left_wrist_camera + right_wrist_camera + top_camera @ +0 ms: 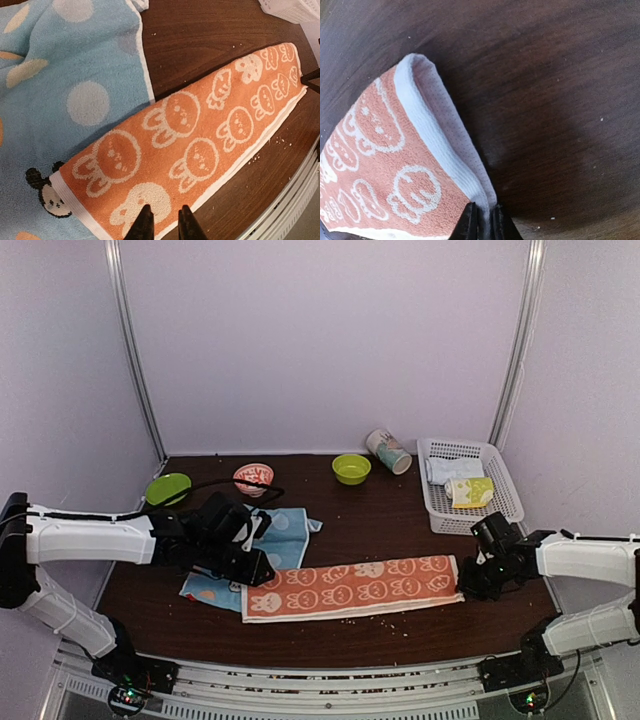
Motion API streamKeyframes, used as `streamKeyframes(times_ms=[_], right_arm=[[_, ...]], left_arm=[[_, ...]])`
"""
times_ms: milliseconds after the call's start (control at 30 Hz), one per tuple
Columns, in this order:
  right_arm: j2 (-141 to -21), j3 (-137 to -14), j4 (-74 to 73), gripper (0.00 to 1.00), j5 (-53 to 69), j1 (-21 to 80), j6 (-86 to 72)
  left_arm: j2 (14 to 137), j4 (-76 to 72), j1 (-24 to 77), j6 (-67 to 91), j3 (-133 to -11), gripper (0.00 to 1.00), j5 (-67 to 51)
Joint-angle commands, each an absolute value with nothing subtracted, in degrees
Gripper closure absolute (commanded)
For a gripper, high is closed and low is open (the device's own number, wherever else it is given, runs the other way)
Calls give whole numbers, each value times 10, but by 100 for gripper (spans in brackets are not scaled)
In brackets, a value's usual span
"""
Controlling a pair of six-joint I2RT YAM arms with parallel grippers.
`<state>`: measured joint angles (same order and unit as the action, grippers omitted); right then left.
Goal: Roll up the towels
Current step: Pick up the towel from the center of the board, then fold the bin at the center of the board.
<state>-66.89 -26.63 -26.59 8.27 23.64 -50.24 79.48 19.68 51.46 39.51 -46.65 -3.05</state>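
The soft, limp orange towel (pixel 352 587) would sag; its end hems suited gripping. The right gripper (pixel 482 214) had jaws pinching one hem; the left gripper (pixel 163 217) had jaws slightly apart, hovering near the other.

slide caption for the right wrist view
Right gripper pinching the folded end of the orange bunny towel on the dark table

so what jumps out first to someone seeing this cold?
The orange bunny towel, a folded strip across the front of the table, with the left gripper at one end and the right gripper pinching the other end's hem. Behind its left end lies the light blue towel, unrolled; a white basket holding a pale roll and a yellow-green roll sits back right.
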Motion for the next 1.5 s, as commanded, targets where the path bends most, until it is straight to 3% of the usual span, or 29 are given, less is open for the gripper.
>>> streamKeyframes(times_ms=[0, 100, 500, 867, 1467], right_arm=[[-673, -259, -309, 91, 93, 234, -499], [-661, -263, -322, 100, 89, 235, -499], [-549, -371, -439, 100, 46, 245, -404], [-537, -428, -415, 100, 45, 352, -378], [-751, -556, -202, 100, 50, 556, -460]], left_arm=[[782, 188, 512, 386, -459, 82, -25], [781, 191, 512, 383, -460, 82, -26], [792, 184, 512, 382, -465, 83, -33], [796, 170, 512, 397, -463, 83, -42], [690, 202, 512, 438, -402, 84, 40]])
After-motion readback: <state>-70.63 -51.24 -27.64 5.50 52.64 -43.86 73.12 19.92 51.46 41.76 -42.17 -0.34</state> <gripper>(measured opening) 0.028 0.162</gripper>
